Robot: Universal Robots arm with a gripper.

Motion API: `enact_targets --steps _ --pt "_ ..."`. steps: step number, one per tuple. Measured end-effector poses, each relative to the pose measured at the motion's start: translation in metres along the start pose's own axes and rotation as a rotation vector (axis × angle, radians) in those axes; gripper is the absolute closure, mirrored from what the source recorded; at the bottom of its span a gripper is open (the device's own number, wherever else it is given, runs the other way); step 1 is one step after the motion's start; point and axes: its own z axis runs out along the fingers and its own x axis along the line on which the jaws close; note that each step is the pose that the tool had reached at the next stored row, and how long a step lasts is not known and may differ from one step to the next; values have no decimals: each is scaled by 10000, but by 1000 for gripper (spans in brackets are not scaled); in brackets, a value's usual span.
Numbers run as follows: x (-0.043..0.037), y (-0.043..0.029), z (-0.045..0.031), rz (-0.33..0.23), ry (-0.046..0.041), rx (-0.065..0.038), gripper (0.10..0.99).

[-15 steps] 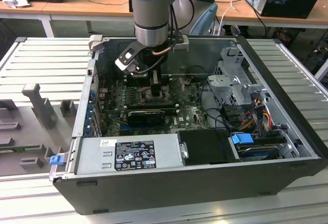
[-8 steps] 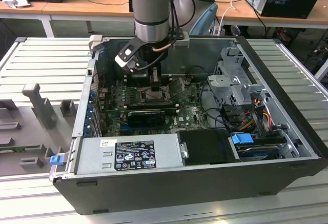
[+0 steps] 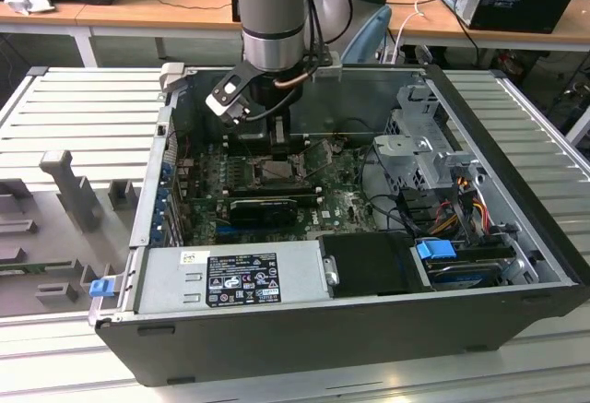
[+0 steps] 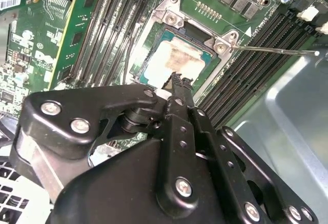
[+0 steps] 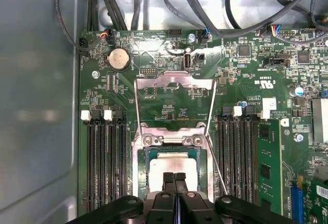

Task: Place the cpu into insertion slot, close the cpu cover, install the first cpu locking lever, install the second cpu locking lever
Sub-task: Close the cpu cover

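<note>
Cpu (image 5: 160, 166) flat in insertion slot (image 5: 144, 170)

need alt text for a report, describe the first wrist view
The shut gripper is right over the cpu, which sits in the insertion slot on the green motherboard. The cpu cover is flipped open beyond the socket, and memory slots run along both sides.

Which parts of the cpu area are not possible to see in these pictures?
First wrist view: the gripper covers one edge of the cpu.
Second wrist view: the gripper covers one cpu corner.
Exterior view: the gripper hides part of the insertion slot; the rest is too small.
</note>
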Motion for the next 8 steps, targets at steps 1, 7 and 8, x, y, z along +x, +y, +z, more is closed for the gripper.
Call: enact_targets --steps 1,7,8 --pt "0 1 0 11 1 -1 980" --pt "-8 194 -41 23 -8 183 980" --pt "-7 200 -111 26 -7 191 980"
